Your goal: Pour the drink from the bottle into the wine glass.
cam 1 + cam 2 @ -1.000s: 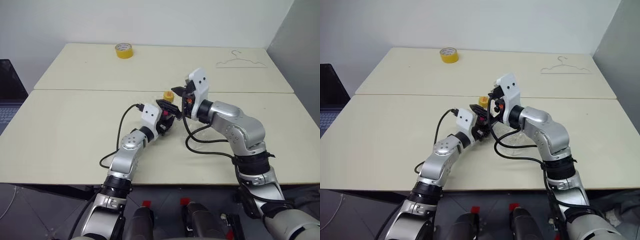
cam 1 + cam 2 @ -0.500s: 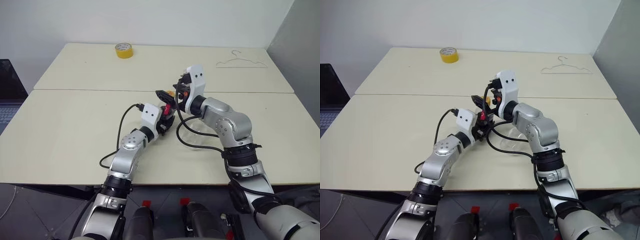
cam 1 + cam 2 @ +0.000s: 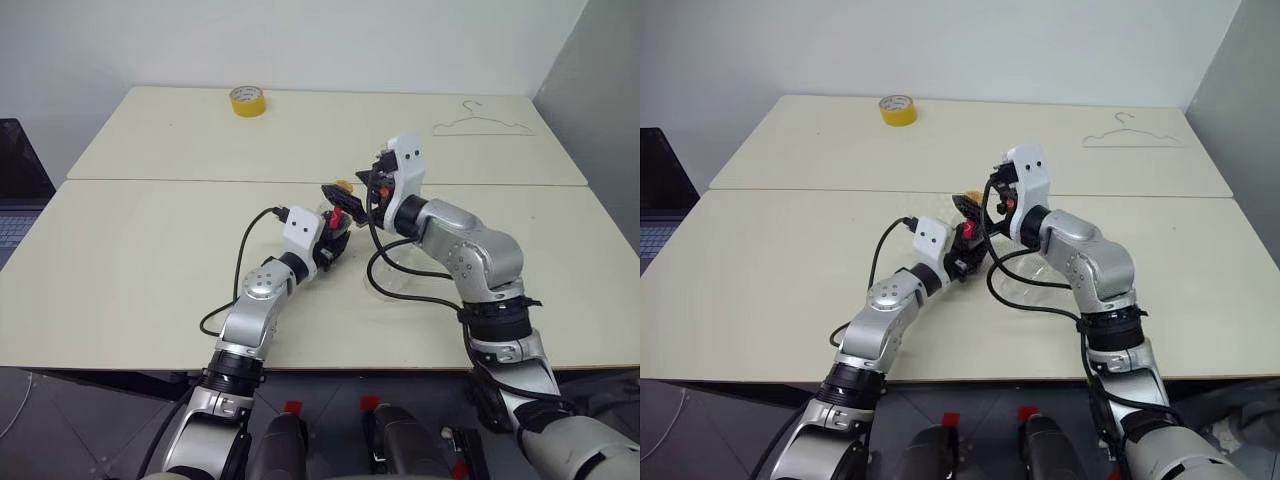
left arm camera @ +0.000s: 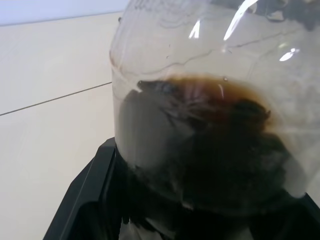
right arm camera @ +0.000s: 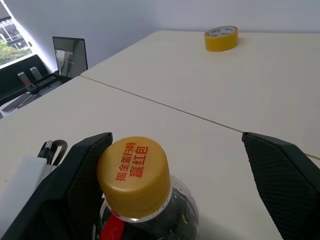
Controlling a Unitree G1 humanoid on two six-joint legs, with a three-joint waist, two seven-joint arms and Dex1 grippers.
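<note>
My left gripper (image 3: 331, 241) is shut on the body of the small clear bottle (image 3: 336, 225) and holds it upright just above the table. The left wrist view shows the dark drink (image 4: 210, 150) low in the bottle, between the black fingers (image 4: 90, 200). My right gripper (image 5: 172, 145) stands open level with the yellow cap (image 5: 132, 175), one finger (image 5: 80, 160) on each side and neither touching it. The cap (image 3: 343, 186) has a red label strip under it. The wine glass (image 3: 1025, 278) shows faintly on the table under my right forearm, right of the bottle.
A yellow tape roll (image 3: 248, 100) lies at the table's far edge, and a wire hanger (image 3: 480, 122) at the far right. A dark laptop (image 3: 20, 180) sits off the table's left side. Black cables (image 3: 395, 285) hang from both wrists.
My right arm's elbow swung inward and back out, and its wrist turned a little at the cap. The bottle and my left gripper kept still.
</note>
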